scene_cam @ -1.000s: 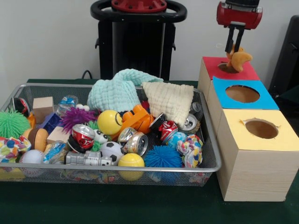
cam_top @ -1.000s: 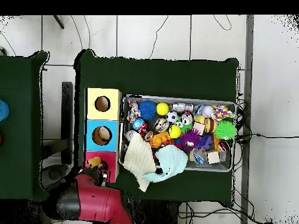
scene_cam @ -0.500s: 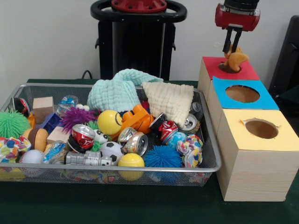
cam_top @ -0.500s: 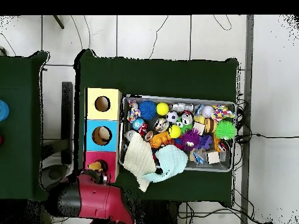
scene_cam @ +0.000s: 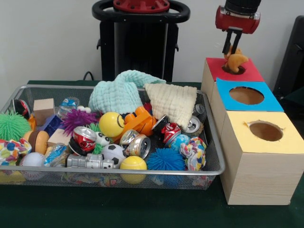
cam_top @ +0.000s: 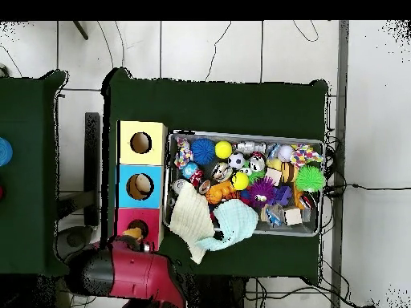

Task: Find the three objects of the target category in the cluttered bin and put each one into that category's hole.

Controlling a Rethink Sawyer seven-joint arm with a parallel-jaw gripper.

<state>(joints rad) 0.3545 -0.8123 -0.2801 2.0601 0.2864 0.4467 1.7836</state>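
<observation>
Silver wire bin (scene_cam: 214, 142) on the green table (scene_cam: 142, 209), long axis running left to right in the front view, from about 9 o'clock toward 3 o'clock of the picture, open side up. In the overhead view, same bin (cam_top: 246, 135) at right of centre, long axis again across the picture. Heaped full: mint cloth (scene_cam: 121, 92) and cream cloth (scene_cam: 173, 102) piled at the far side, yellow ball (scene_cam: 111, 124), orange toy (scene_cam: 140, 121), soccer ball (scene_cam: 113, 153), blue spiky ball (scene_cam: 165, 160), crushed cans (scene_cam: 137, 144), green spiky ball (scene_cam: 12, 126), wooden block (scene_cam: 43, 110). Lower layers hidden under the heap; small items at the near mesh wall hard to make out.

At 3 o'clock of the bin, touching its right end, three wooden boxes in a row: yellow top (scene_cam: 266, 132) nearest, blue top (scene_cam: 247, 96) in the middle, red top (scene_cam: 233, 69) farthest.

Above the red box, gripper (scene_cam: 231, 49), fingers close together and pinching the top of an orange plush toy (scene_cam: 235, 61), whose lower part sits at the hole's edge. Fingertips partly masked by the toy. In the overhead view, arm (cam_top: 132, 274) at 7 o'clock, gripper itself just distinguishable beside the orange toy.
</observation>
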